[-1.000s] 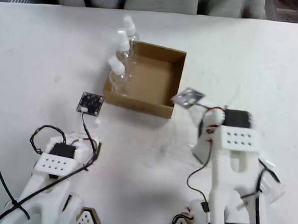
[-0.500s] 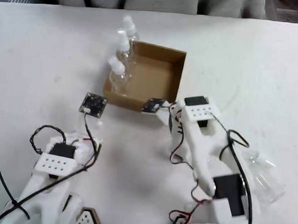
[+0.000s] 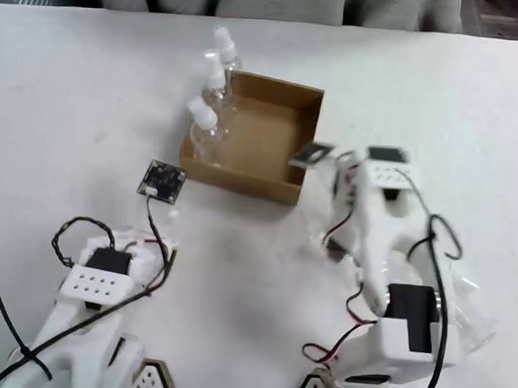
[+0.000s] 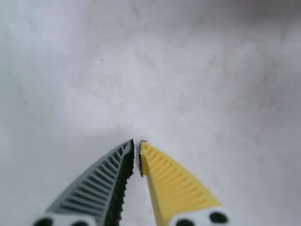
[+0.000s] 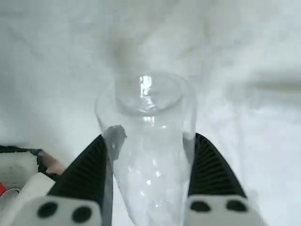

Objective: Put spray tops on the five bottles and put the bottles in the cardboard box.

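Observation:
The cardboard box (image 3: 285,104) stands open at the table's middle. Three clear bottles with white spray tops (image 3: 204,120) stand in a row at its left wall; whether inside or outside it I cannot tell. My right gripper (image 5: 149,137) is shut on a clear bottle (image 5: 148,117) with no top, its open neck pointing away from the wrist. The right arm (image 3: 381,218) reaches up beside the box's near right corner. My left gripper (image 4: 136,143) is shut with nothing in it, just over bare table. The left arm (image 3: 98,281) sits at the lower left.
Another clear topless bottle (image 3: 466,305) lies on the table to the right of the right arm's base. Loose black cables (image 3: 74,232) loop around the left arm. There is free white table left and right of the box.
The right arm swung left to the box's front wall, then back right to its near right corner, stretching farther out. The left arm stayed still.

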### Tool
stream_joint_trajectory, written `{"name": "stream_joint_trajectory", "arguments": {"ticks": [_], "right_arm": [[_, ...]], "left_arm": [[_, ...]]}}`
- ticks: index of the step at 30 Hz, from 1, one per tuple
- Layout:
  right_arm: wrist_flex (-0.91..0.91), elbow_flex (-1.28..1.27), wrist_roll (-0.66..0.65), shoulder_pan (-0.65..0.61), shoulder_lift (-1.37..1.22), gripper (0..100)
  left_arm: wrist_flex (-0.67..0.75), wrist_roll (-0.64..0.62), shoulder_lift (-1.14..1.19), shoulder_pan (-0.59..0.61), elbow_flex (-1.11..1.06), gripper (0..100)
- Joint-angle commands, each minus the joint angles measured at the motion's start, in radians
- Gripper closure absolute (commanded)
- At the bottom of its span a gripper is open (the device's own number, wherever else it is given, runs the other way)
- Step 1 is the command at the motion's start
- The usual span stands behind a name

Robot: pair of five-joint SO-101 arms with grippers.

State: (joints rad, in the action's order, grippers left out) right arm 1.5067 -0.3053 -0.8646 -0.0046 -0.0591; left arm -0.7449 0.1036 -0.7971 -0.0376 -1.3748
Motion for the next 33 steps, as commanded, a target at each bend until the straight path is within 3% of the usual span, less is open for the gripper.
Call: {"name": "stream_joint_trajectory", "arguments": {"ticks": [1,7,16,21,27,33], "right_arm": [[0.174,0.239,0.063,0.148,0.004,97.7],[0.211,0.500,0.153,0.515,-0.007,97.5],[0.062,0.551,0.063,0.906,-0.111,97.1],[-0.058,0.559,-0.034,0.981,-0.262,97.0],[-0.223,0.559,-0.150,0.984,-0.407,96.1],[-0.331,0.560,-0.155,0.983,-0.440,71.5]], "left_arm": [[0.018,0.012,-0.031,0.002,0.023,97],[0.020,0.012,-0.031,0.005,0.021,97],[0.021,0.009,-0.031,0.005,0.021,97],[0.021,0.009,-0.031,0.004,0.021,97],[0.021,0.006,-0.031,0.004,0.021,97],[0.021,0.006,-0.031,0.004,0.021,97]]}}
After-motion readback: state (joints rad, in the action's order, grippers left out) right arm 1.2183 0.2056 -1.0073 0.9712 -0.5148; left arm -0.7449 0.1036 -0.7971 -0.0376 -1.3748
